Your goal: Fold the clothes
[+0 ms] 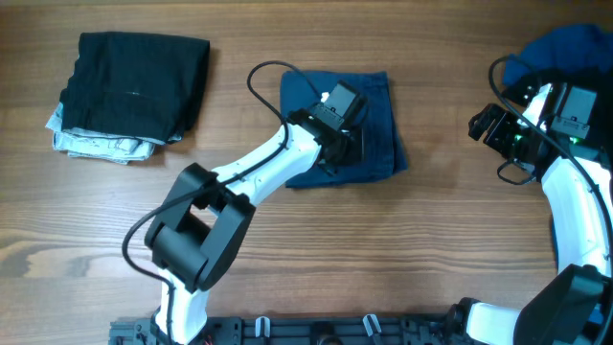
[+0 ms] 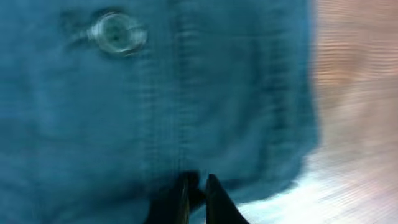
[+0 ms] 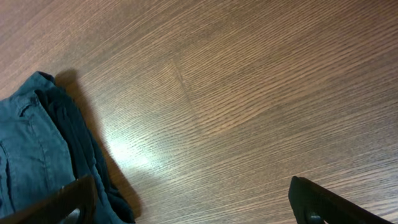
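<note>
The dark navy trousers [image 1: 374, 125] lie folded into a compact rectangle at the table's centre. My left gripper [image 1: 352, 144] sits low over them. In the blurred left wrist view its fingers [image 2: 217, 202] stand almost together, shut against the denim [image 2: 236, 93] below a small button [image 2: 117, 32], with a fold pinched between them. My right gripper [image 1: 482, 125] hovers over bare wood to the right of the trousers. It is open wide [image 3: 193, 205] with nothing between its fingers. The trousers' edge [image 3: 31, 143] shows at the left of the right wrist view.
A black garment [image 1: 134, 81] lies folded on a pale patterned one [image 1: 96, 144] at the far left. A royal blue garment [image 1: 565, 48] is bunched at the back right corner, behind the right arm. Black cables loop above both wrists.
</note>
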